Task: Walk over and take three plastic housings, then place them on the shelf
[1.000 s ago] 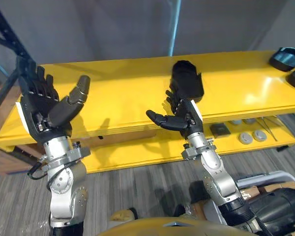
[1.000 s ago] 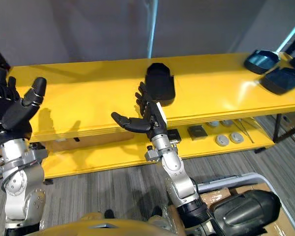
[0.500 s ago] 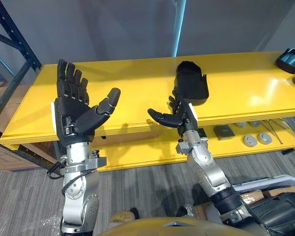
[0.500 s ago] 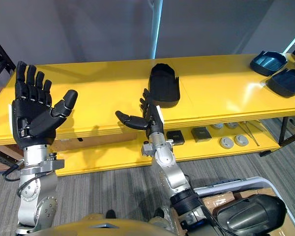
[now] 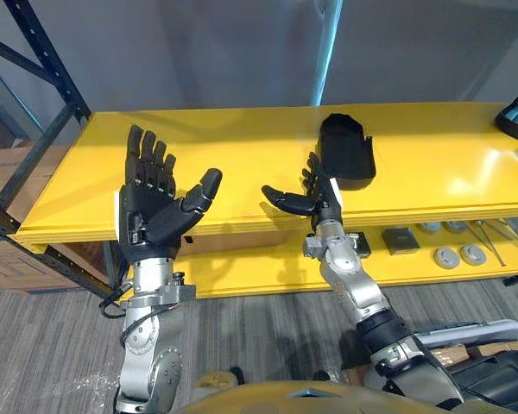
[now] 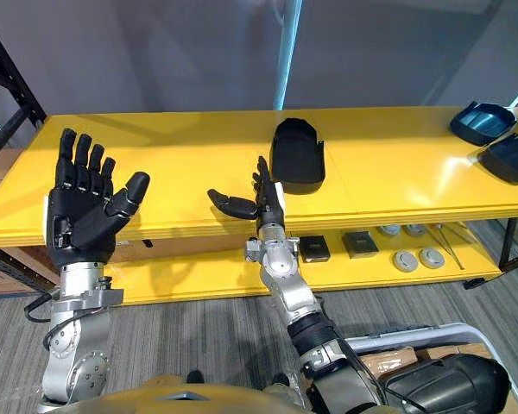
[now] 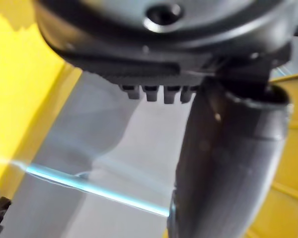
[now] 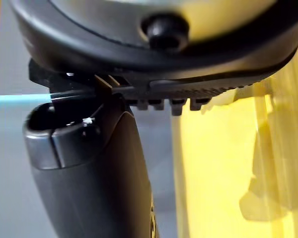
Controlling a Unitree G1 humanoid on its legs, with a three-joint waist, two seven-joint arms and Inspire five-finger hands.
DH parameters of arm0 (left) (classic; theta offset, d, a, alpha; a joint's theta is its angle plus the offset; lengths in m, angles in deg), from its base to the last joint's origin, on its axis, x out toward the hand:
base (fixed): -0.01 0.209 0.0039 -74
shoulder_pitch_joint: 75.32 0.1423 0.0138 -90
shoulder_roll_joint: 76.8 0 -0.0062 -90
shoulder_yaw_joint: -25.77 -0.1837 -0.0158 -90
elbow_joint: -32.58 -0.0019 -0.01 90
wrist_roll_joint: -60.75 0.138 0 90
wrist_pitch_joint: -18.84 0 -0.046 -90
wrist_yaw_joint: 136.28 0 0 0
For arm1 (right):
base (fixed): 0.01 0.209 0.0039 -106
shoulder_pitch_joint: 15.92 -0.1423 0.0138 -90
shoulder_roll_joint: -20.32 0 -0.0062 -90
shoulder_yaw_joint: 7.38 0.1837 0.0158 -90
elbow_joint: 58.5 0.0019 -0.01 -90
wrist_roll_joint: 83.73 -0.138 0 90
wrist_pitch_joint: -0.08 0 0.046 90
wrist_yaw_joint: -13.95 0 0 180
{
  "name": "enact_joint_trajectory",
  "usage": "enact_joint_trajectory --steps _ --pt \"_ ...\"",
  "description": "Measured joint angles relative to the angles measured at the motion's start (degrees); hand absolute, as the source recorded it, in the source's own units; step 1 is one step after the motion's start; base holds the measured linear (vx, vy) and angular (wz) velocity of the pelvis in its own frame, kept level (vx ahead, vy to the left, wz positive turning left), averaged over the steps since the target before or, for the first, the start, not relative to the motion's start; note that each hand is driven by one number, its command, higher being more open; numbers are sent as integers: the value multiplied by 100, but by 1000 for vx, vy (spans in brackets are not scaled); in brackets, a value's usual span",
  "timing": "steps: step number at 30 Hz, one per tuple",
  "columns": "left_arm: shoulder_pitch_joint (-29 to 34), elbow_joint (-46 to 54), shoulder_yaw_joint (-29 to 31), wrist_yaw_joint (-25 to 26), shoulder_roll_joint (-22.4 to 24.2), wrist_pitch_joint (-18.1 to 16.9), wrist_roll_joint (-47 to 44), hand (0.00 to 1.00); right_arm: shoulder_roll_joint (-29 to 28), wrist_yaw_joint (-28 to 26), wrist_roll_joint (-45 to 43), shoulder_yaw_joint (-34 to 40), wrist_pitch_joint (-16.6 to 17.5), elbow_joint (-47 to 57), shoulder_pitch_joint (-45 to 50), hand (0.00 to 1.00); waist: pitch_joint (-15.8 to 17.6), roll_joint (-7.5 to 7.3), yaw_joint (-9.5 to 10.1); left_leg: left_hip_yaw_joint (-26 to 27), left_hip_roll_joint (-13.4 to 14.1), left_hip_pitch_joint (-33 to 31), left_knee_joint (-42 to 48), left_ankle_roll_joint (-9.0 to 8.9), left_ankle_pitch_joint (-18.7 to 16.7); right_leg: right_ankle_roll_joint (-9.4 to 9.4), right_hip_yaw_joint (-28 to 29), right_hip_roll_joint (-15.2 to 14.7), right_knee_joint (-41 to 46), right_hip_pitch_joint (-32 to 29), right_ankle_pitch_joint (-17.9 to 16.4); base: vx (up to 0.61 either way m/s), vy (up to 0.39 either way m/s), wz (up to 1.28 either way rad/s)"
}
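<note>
A black plastic housing (image 5: pixel 346 152) lies hollow side up on the yellow shelf top (image 5: pixel 242 147), a little right of the middle. Two more dark housings (image 6: pixel 476 116) sit at the far right end of the shelf. My right hand (image 5: pixel 315 197) is open and upright at the shelf's front edge, just short of the middle housing and not touching it. My left hand (image 5: pixel 155 207) is raised in front of the shelf's left half, palm facing me, fingers spread and empty. Its thumb (image 7: pixel 223 163) stands straight in the left wrist view; the right thumb (image 8: pixel 94 173) does too.
A lower yellow shelf (image 5: pixel 268 259) holds several small grey and black parts (image 5: pixel 447 256) at the right. A dark metal rack upright (image 5: pixel 43 52) stands at the left end. Grey carpet (image 5: pixel 52 345) lies before the shelf, with a cardboard box (image 5: pixel 9 267) at lower left.
The camera has shifted, so the shelf sits further right and closer. My left hand has moved nearer the centre; my right hand has come down a little.
</note>
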Motion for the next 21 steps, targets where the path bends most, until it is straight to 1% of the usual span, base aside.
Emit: enact_joint_trajectory --steps 6,8,12,21 --pt "-1 -7 -164 -24 -13 0 0 100 2 267 9 185 -71 -129 -89 100 4 -6 0 0 0 -1 0 21 13 2 1 3 -8 0 3 10 8 0" --pt "-57 -95 -215 -38 -14 -1 2 100 1 346 179 236 -97 -306 -217 100 7 -7 0 4 1 1 3 22 13 2 7 5 -10 2 3 0 0 0" --pt "-64 -279 -232 -43 -13 -1 0 100 -3 381 208 267 -97 -308 -223 100 19 -16 0 5 4 0 3 22 12 2 7 8 -11 2 3 0 0 0" --pt "-65 -291 -378 -157 -14 -1 -73 100 -11 590 219 402 -97 -311 -225 100 77 -11 1 12 8 7 3 17 1 2 18 8 -9 5 2 0 0 0"
